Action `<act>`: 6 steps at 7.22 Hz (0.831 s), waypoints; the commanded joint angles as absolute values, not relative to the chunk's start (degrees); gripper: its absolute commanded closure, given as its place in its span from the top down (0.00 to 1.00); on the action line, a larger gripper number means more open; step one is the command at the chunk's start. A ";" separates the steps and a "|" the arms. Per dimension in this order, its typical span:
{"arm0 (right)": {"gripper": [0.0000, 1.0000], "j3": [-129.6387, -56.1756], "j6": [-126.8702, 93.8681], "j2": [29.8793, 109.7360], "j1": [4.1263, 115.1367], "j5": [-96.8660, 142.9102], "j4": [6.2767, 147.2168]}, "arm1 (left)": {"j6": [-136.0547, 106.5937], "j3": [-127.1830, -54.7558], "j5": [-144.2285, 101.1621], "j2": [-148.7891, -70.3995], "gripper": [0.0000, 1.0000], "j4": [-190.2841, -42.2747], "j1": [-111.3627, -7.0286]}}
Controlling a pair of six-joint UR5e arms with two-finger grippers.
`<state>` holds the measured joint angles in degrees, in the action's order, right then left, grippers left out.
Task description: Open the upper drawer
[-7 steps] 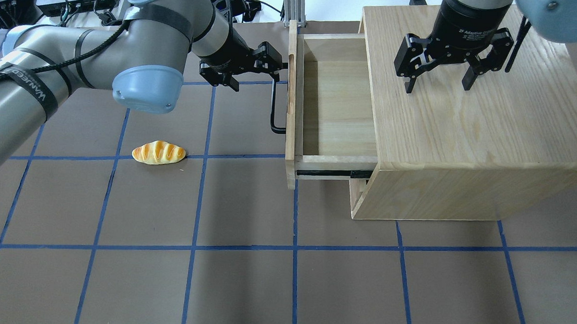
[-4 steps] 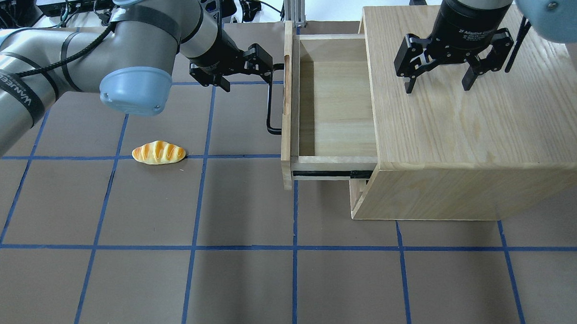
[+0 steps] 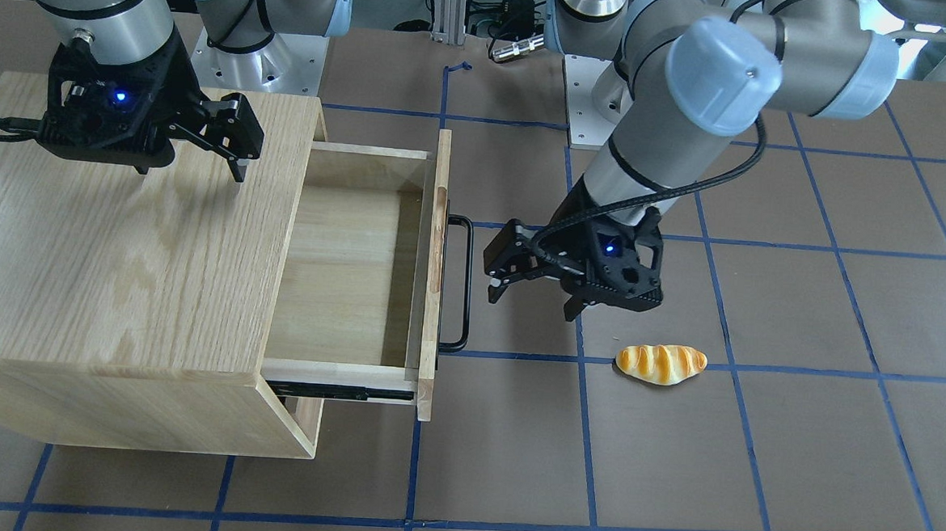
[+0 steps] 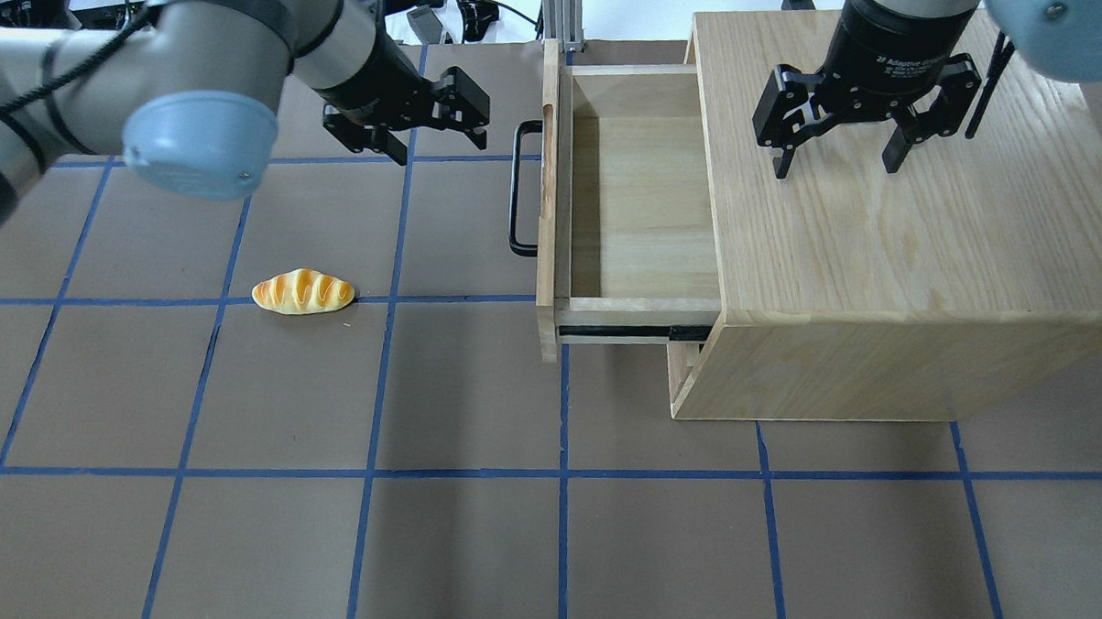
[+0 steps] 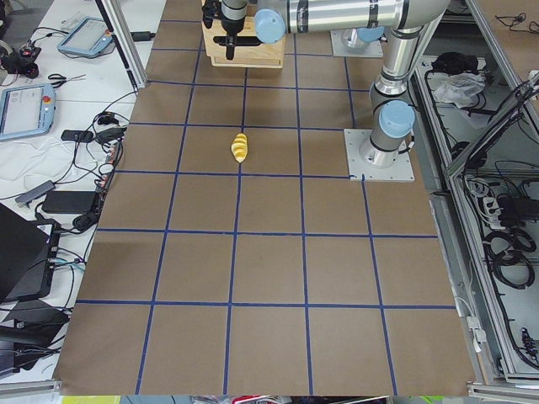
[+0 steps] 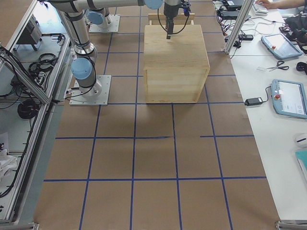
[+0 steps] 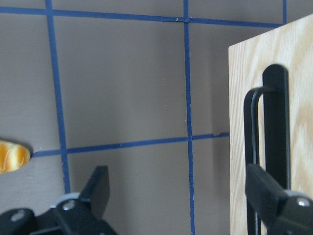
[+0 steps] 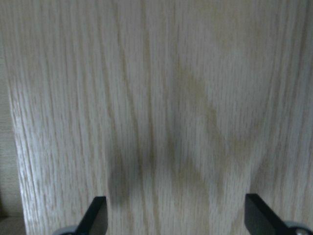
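The shallow pale-wood upper drawer (image 4: 646, 212) sticks well out of the oak-grain cabinet box (image 4: 882, 284) on its left side, so the job looks basically done. The left fingers (image 4: 475, 124) hang spread apart, just left of the black bar handle (image 4: 513, 189). The right fingers (image 4: 894, 149) are spread over the cabinet top. Next up is probably just backing off.

Your left arm (image 4: 203, 36) comes in low from the side, elbow bent, with the forearm angled forward and across. Its wrist is rolled so that the left claw (image 4: 439, 150) points mostly down, at a slight tilt, jaws spread wide. Your right arm (image 4: 891, 28) drops in from above with its wrist upright. The right claw (image 4: 835, 168) points straight down, and its fingers (image 8: 98, 218) are just as wide apart. In the front-facing view a small blue light glows on each wrist.
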<state>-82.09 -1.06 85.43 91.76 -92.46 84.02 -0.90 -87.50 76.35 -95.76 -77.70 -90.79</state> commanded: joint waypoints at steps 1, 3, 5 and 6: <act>1.00 -82.18 -1.05 85.43 91.76 -92.46 84.02 | 0.62 -84.29 85.23 -91.77 1.00 -85.60 -89.56; 1.00 -82.09 -1.06 85.43 91.76 -92.46 84.02 | 0.70 -84.37 88.13 -90.18 1.00 -87.88 -89.56; 1.00 -82.09 -1.14 85.43 91.76 -92.46 84.02 | 0.70 -84.81 88.95 -89.56 1.00 -88.33 -89.56; 1.00 -82.09 -1.14 85.43 91.76 -92.46 84.02 | 0.70 -84.81 89.03 -89.56 1.00 -88.33 -89.39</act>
